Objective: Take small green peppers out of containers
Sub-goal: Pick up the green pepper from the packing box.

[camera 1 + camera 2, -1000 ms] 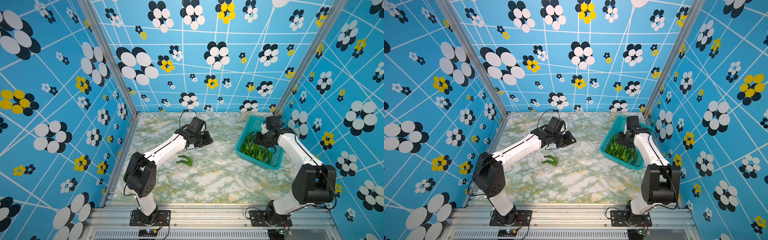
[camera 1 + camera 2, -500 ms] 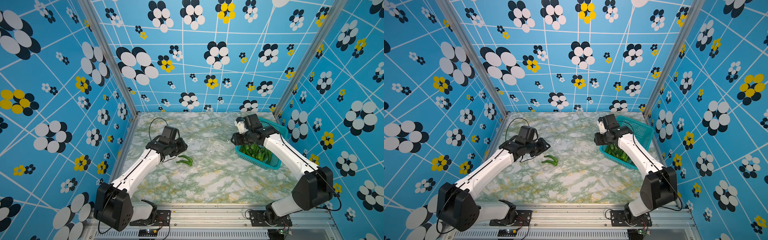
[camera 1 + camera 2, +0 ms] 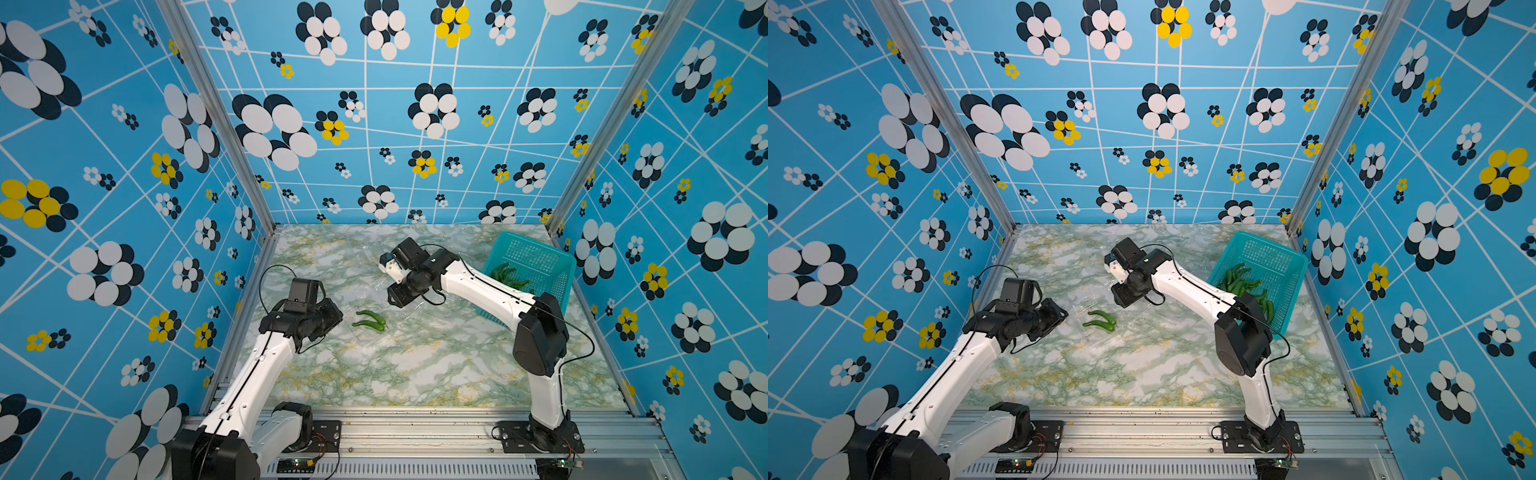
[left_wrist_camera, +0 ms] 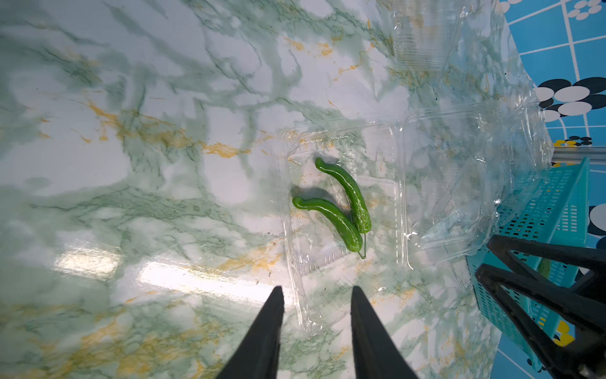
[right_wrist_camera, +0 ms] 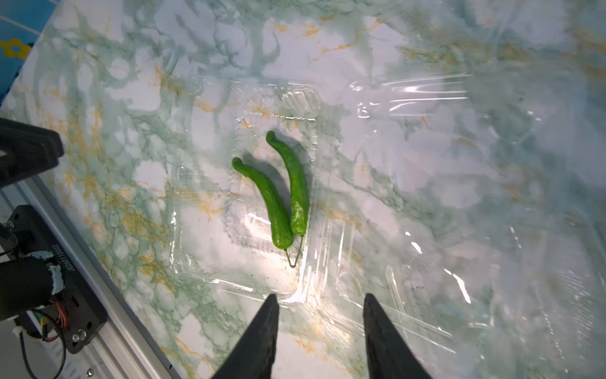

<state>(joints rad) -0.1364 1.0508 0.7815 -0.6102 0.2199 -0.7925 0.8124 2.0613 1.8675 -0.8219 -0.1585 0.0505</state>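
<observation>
**Scene at the recorded moment.** Two small green peppers lay side by side, touching near their stem ends, in the tray of an opened clear container near the middle of the marble table. Further clear containers lay just beside it, toward the teal basket, which held further peppers. In both top views the right arm crossed in front of part of the basket.

The left gripper hung with its jaws apart and nothing between them, just short of the container's rim. The right gripper, likewise parted and empty, hung over clear plastic on the peppers' other side. Only the container's low wall stood between either gripper and the peppers.

One second earlier the left gripper had been farther out over the table and the right gripper over the basket; the two peppers had not moved.

A printed code on a black fitting by the rail was too small to read.
</observation>
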